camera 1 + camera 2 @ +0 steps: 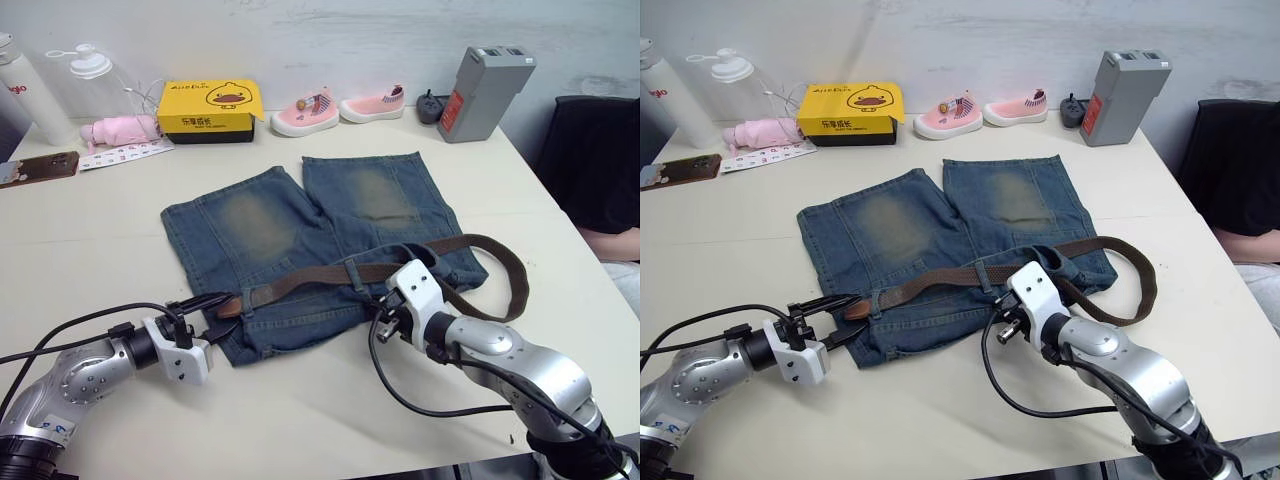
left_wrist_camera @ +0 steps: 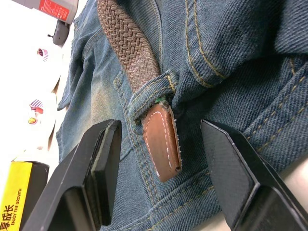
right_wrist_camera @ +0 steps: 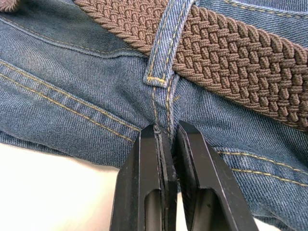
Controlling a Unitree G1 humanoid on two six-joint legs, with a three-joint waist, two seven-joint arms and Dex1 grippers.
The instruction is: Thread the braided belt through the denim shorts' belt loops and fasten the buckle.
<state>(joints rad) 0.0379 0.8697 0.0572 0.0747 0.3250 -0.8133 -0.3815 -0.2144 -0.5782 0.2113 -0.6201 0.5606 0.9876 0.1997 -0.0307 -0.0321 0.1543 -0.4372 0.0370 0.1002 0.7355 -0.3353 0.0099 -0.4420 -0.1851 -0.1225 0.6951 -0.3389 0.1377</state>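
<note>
Nearest the camera at the left, the left gripper [image 1: 207, 312] lies low over the table [image 1: 90, 230], its two black fingers spread wide on either side of the tan leather tip of the braided belt [image 2: 162, 142], without touching it. That tip pokes out of one of the belt loops [image 2: 153, 94] at the left corner of the waistband. From there the belt runs rightward along the waistband of the denim shorts [image 1: 260, 235], which lie flat in the middle of the table with the legs pointing away. Further right the right gripper [image 1: 385, 318] rests at the waistband edge, its fingers [image 3: 151, 163] pressed together, pinching a fold of denim just below another loop that the belt passes under. Beyond it the belt curves off the shorts in a wide loop on the table at the right
</note>
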